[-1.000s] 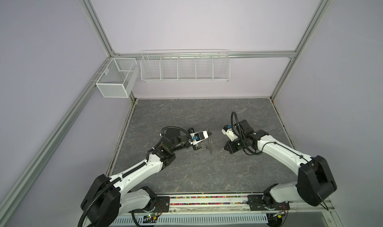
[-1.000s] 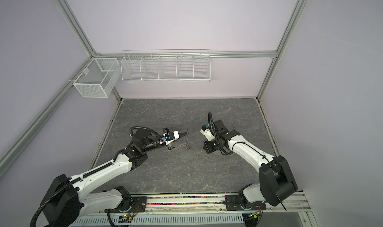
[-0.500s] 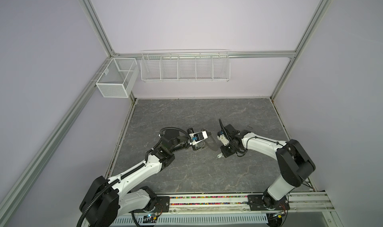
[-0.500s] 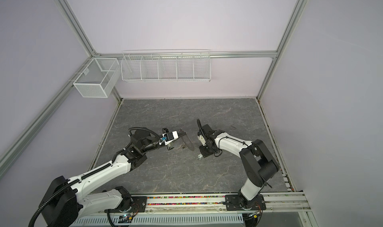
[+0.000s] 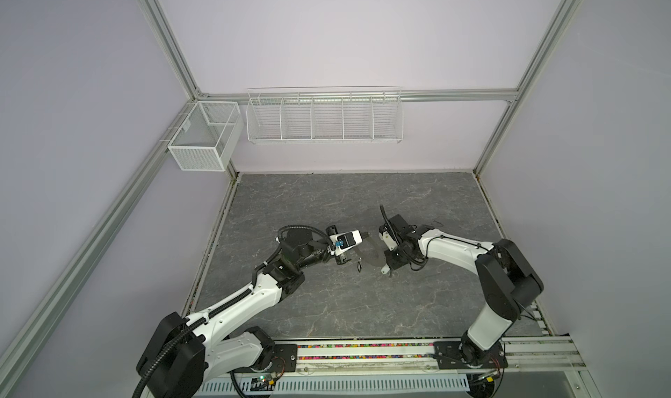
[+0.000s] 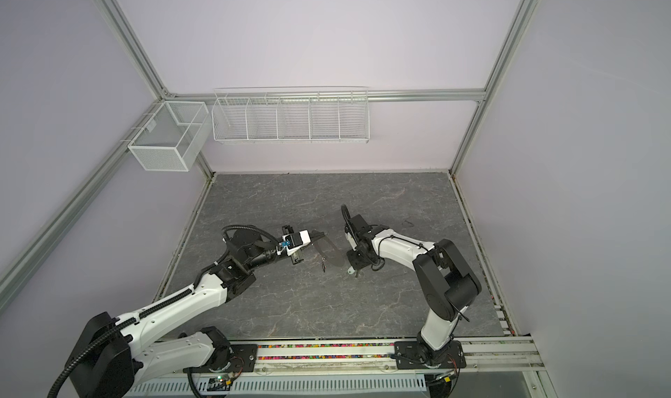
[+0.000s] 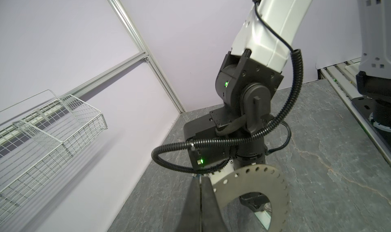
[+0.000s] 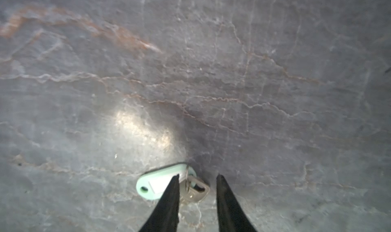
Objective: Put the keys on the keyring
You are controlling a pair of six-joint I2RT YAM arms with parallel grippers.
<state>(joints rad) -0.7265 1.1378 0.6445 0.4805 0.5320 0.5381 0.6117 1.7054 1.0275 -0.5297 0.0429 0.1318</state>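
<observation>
The left arm (image 5: 250, 298) is stretching out low toward the middle, and the left gripper (image 7: 200, 179) is pinching tight, its jaws pressed together. The right arm (image 5: 450, 249) is bending in from its side, and the right gripper (image 8: 197, 176) is pointing down with its jaws standing apart.

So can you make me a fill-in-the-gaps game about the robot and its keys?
The left gripper is ___ on the grey metal keyring.
The right gripper has its jaws ___ over the white-tagged key.
That key lies on the marbled ___.
Small ___ line the keyring's rim.
Missing words: shut; open; table; holes.
</observation>
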